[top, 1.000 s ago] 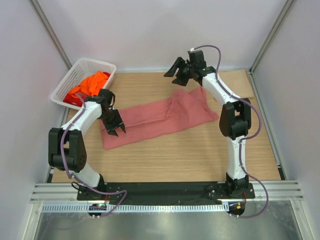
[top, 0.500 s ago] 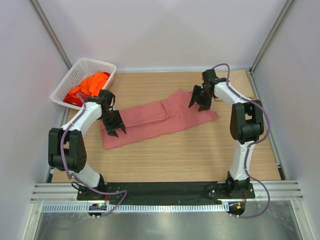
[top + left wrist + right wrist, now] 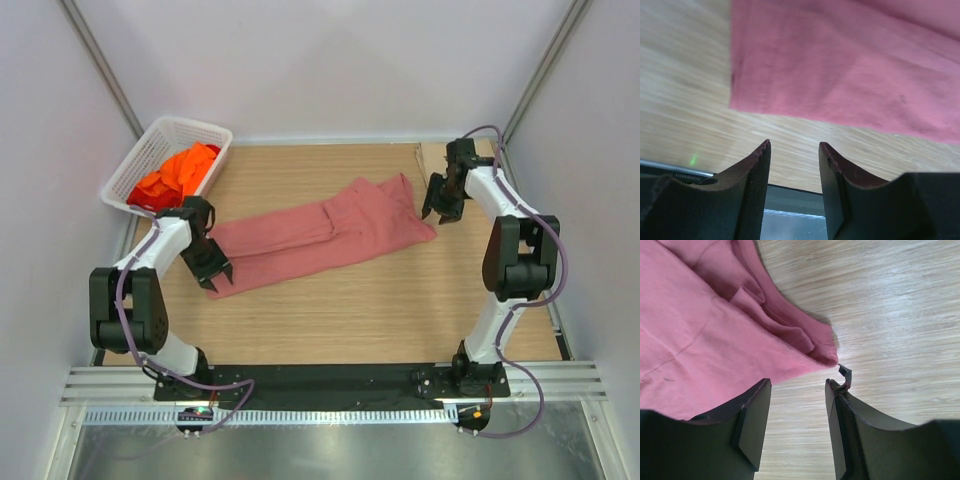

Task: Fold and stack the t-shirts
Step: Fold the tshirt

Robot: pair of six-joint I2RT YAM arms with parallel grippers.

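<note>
Salmon-pink soft cotton t-shirt point(image 3: 320, 235): flattened long strip, mid wooden table point(image 3: 400, 310); bare boards on the near side. Left gripper point(image 3: 212, 270) at its left corner, right gripper point(image 3: 440, 208) beside its right edge, both claws apart, empty.

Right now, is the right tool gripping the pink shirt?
No, the right tool is open with nothing clamped, just off the corner of the pink shirt.

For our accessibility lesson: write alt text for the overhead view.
A pink t-shirt lies folded lengthwise on a wooden table, the left gripper and right gripper open at its ends, holding nothing. A white basket of orange shirts sits far left.
</note>
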